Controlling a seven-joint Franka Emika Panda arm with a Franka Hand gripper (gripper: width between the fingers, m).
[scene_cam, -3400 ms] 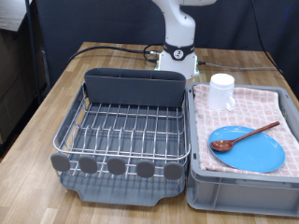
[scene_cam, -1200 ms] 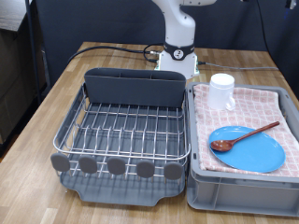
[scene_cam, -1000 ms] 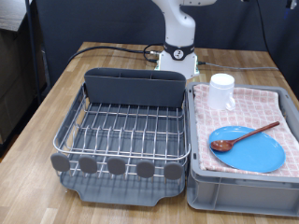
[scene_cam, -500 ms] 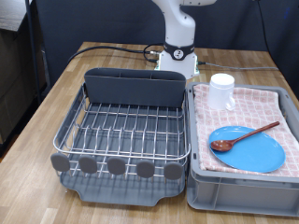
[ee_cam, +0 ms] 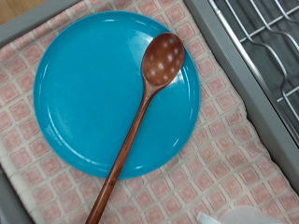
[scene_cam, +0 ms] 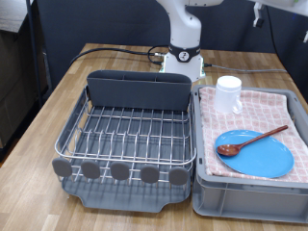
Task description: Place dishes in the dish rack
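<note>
Evidently nothing is racked: the wooden spoon (ee_cam: 140,112) lies across the blue plate (ee_cam: 84,103) in the cloth-lined crate (scene_cam: 207,197); the dish rack (scene_cam: 125,144) holds no dishes. The pincer is apart.

On your exterior view, the dish rack (scene_cam: 130,135) sits at the left of the table (scene_cam: 67,91), with its caddy (scene_cam: 138,91) along the far side and its knobs (scene_cam: 118,171) along the near edge. Just beside it on the right stands the crate (scene_cam: 252,192). In the crate, the mug (scene_cam: 228,94) stands at the back, the plate (scene_cam: 256,153) lies in front, and the wooden spoon (scene_cam: 252,141) rests across the plate.
</note>
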